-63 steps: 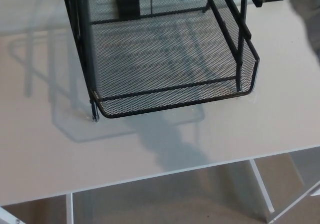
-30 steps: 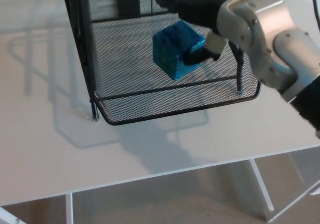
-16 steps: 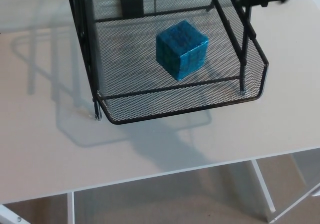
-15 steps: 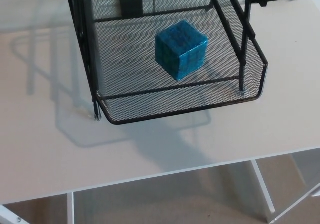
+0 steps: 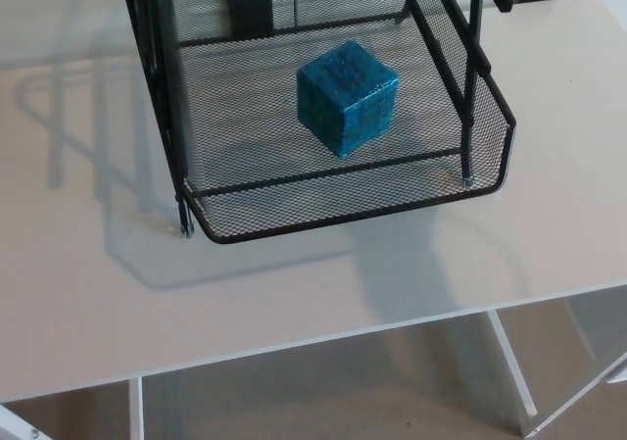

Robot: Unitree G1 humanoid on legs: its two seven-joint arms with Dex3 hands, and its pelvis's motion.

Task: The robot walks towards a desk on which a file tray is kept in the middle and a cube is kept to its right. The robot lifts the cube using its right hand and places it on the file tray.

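The blue cube (image 5: pixel 348 97) is seen resting on the mesh floor of the black wire file tray (image 5: pixel 345 215), roughly at the middle of that floor and a little nearer the tray's right wall than its left, with bare mesh shown between it and every wall. It is turned at an angle to the tray's sides, one corner being pointed towards the tray's low front rim, and it appears to be seated flat rather than tipped. The tray itself is carried by the pale worktop (image 5: pixel 294 293), its front rim set back from the worktop's near edge. Neither the left hand nor the right hand is shown in the head view, so it cannot be told whether the fingers are spread or closed; nothing is seen touching the cube. From how things lie, the placing is judged to be as good as done, and what is left is a matter of leaving the result undisturbed. Should the right hand be near the tray out of view, it is best drawn away upward and to the tray's right, kept clear of the black uprights (image 5: pixel 472 87) on the tray's right side, since a knock there would be passed to the light wire frame and the cube could be slid across the mesh. A dark rectangular thing (image 5: pixel 251 11) is seen through the mesh at the back of the tray; what it is cannot be made out.
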